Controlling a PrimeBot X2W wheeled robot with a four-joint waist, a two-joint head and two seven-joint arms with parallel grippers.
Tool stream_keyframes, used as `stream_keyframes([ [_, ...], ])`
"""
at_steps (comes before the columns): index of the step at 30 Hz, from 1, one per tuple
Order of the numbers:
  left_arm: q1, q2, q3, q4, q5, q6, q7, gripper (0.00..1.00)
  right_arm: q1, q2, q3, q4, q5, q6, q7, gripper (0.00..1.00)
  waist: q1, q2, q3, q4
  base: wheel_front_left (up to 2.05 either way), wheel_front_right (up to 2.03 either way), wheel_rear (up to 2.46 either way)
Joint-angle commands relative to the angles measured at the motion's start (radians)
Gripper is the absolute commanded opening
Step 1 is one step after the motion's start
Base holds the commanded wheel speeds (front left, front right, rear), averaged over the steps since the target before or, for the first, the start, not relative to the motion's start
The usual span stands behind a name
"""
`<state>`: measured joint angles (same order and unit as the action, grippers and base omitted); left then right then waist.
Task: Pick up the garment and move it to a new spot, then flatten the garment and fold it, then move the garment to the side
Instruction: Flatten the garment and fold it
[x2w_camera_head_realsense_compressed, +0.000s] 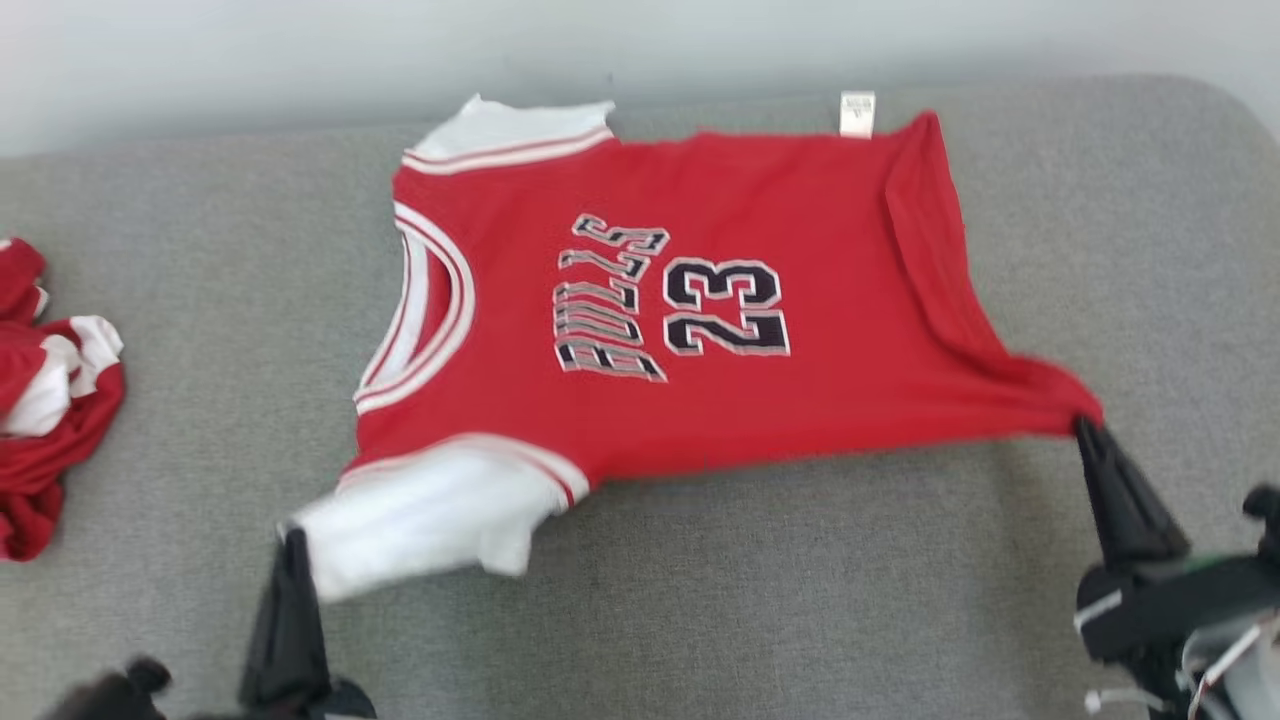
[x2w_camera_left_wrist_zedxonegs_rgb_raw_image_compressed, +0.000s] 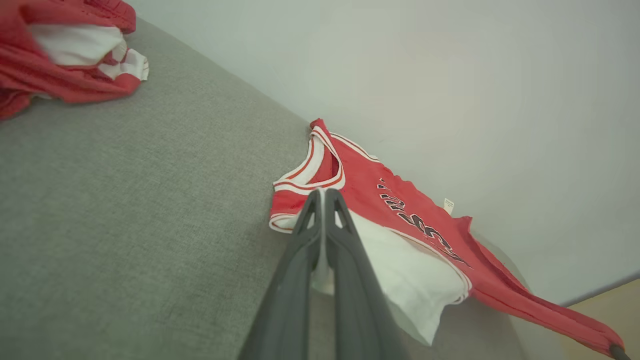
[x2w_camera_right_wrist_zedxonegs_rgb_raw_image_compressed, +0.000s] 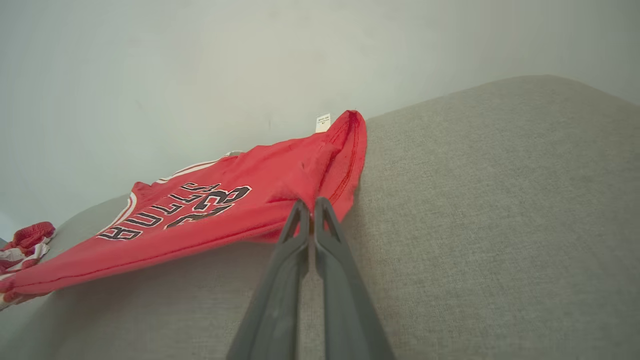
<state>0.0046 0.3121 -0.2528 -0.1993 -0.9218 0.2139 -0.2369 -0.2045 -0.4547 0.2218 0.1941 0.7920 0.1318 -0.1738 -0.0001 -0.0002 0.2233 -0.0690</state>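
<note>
Red cloth with white sleeves: the shirt (x2w_camera_head_realsense_compressed: 700, 300) lies spread face up across the middle of the grey surface (x2w_camera_head_realsense_compressed: 700, 620), collar to the left and hem to the right. My left tool (x2w_camera_head_realsense_compressed: 293, 540) is clamped narrow on the near white sleeve (x2w_camera_head_realsense_compressed: 420, 520). My right tool (x2w_camera_head_realsense_compressed: 1088, 428) is clamped narrow on the near hem corner (x2w_camera_head_realsense_compressed: 1050, 400). I hold these two points well apart, I judge, so that the near edge draws taut and the body flattens. That edge rides a little above the surface, while the far edge, with its white label (x2w_camera_head_realsense_compressed: 857, 113), rests where the surface meets the wall (x2w_camera_head_realsense_compressed: 200, 60).

The surface is covered in grey woven fabric and rounds off at its far right. The wall behind is pale and plain. A crumpled red-and-white bundle (x2w_camera_head_realsense_compressed: 50, 400) sits at the left, well apart from the shirt.
</note>
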Motion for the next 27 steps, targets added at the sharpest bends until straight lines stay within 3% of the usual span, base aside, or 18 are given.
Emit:
stream_keyframes([
  [1, 0.036, -0.017, 0.000, 0.009, -0.010, -0.005, -0.010, 0.00, 0.042, 0.017, -0.021, -0.011, -0.013, -0.002, 0.008, 0.00, 0.0001, 0.0002, -0.034, 0.014, 0.00, 0.00, 0.00],
  [14, 0.225, -0.074, -0.025, 0.141, -0.040, -0.056, -0.019, 0.00, 0.374, 0.128, -0.193, -0.095, -0.122, -0.002, 0.095, 0.00, 0.0001, 0.0002, -0.135, 0.061, 0.00, 0.00, 0.00],
  [27, 0.146, -0.056, -0.081, 0.142, 0.023, -0.086, -0.004, 0.00, 0.391, 0.193, -0.220, -0.137, -0.159, -0.002, 0.138, 0.00, 0.0001, 0.0002, -0.116, 0.041, 0.00, 0.00, 0.00],
])
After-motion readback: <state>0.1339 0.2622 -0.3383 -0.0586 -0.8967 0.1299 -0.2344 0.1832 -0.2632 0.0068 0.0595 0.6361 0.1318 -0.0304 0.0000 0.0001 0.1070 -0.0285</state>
